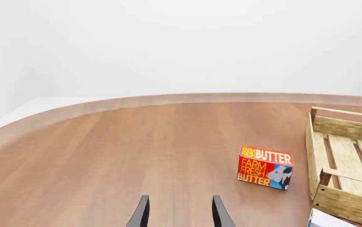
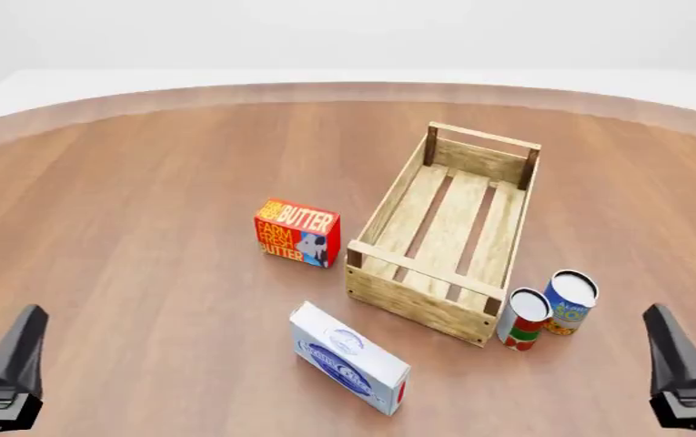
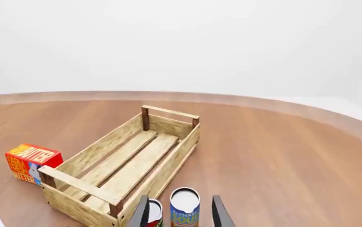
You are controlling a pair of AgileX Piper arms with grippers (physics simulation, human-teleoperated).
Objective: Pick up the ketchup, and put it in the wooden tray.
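Between the right jaws, which stand apart with nothing held, the right wrist view shows the blue can (image 3: 184, 208) straight ahead and close, with the red-and-white can (image 2: 522, 319) touching or just beside it on the side toward the other arm. The left jaws are likewise apart and empty, with only bare desk (image 2: 141, 228) directly in front of them. A white-and-blue box (image 2: 348, 358) lies flat between the two arms, nearer the left jaws than the cans are.

Just past the cans sits the wooden tray (image 2: 427, 270). Its long axis runs away from the right jaws and angles slightly to that arm's own side as it goes, and its slatted floor holds nothing. The butter box (image 2: 297, 233) stands beyond the white box, ahead of the left jaws and just beside the tray's near corner.

The ketchup cannot be identified in any of the three views, so its direction from either pair of jaws, its long axis and which arm is nearer cannot be told. The right arm looks the nearer one to the tray.
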